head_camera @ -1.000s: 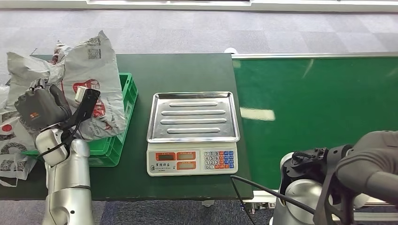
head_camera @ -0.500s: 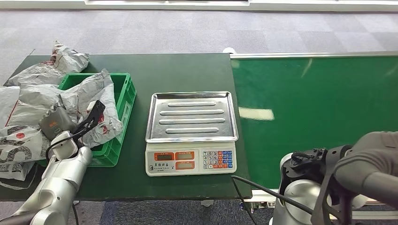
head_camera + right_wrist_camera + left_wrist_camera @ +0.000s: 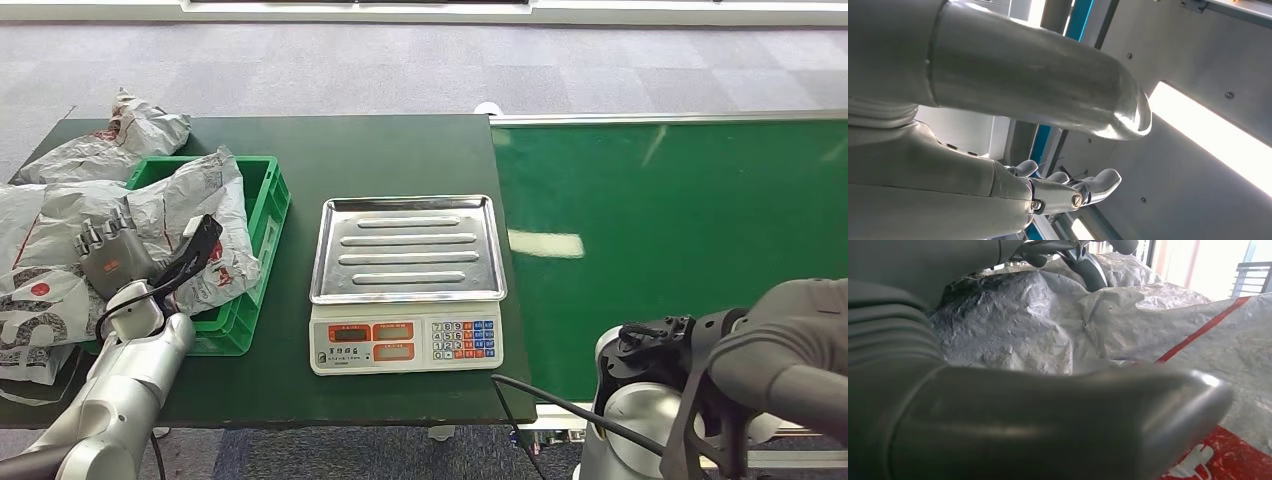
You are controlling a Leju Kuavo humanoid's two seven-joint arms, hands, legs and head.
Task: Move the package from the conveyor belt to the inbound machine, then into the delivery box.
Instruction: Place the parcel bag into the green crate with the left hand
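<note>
The package (image 3: 205,215) is a crumpled grey plastic mailer with red print and a dark code patch near its upper edge. It is draped over the near right part of the green box (image 3: 268,205), with its lower edge spilling onto the box's front rim. It lies just right of the left hand (image 3: 112,256), and a dark bracket at that wrist overlaps its left edge. In the left wrist view, wrinkled grey film (image 3: 1048,325) with a red stripe and a red printed patch is seen close beyond the thumb; contact cannot be judged there.

The left hand is seen with fingers extended upward and apart, nothing held in them. It sits over other grey mailers (image 3: 45,260) piled at the box's left side; one more mailer (image 3: 140,130) lies beyond the box's far left corner.

The right hand (image 3: 1068,192) is seen in the right wrist view with fingers stretched out and apart, nothing between them, a ceiling with strip lights behind it. The scale (image 3: 407,285) with its steel tray stands well right of the left hand, and the belt (image 3: 680,240) lies to the right of the scale.

Against 0.5 s ago: the left hand's fingers are now raised and spread where they were curled down. The package is seen to sit unchanged over the box. The scale and belt are unchanged.
</note>
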